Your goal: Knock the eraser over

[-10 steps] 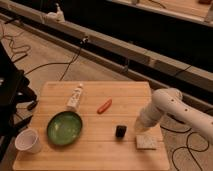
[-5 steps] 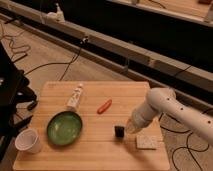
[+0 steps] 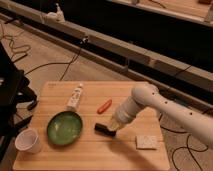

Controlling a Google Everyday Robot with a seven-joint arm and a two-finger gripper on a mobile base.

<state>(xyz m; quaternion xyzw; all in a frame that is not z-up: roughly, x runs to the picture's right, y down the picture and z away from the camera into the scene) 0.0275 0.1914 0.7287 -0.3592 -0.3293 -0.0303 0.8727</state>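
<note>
The eraser (image 3: pixel 103 129) is a small black block lying flat on the wooden table (image 3: pixel 75 156), right of the green plate (image 3: pixel 64 128). My gripper (image 3: pixel 114 128) is at the end of the white arm that reaches in from the right. It is raised over the table and seen at the eraser's right end. The fingertips are in view.
An orange-red carrot-like stick (image 3: pixel 104 106) lies just behind the eraser. A white tube (image 3: pixel 76 96) lies at the back left. A white cup (image 3: pixel 28 140) stands at the front left. A pale speckled pad (image 3: pixel 145 142) lies at the front right. Cables run over the floor behind.
My arm has swept left across the table, away from the pad. The eraser stood upright before; now it lies flat and sits further left.
</note>
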